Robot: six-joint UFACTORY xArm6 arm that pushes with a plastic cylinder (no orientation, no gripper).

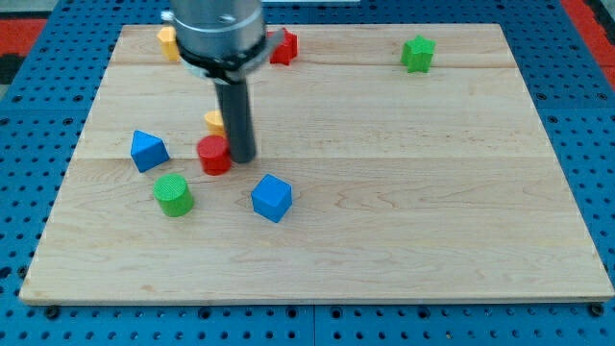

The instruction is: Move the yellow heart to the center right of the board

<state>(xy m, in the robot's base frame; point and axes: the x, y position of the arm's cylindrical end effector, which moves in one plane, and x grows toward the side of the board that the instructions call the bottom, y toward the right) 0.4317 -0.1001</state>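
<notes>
Tip (242, 158) is seen touching red cylinder (214, 155), on its right; yellow heart (214, 122) sits just above cylinder, partly hidden. No claw fitted.

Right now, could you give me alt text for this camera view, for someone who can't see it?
My tip rests on a wooden board, touching a red cylinder, with a yellow block just behind. Scattered around are two blue blocks, two green, another red and another yellow.
</notes>
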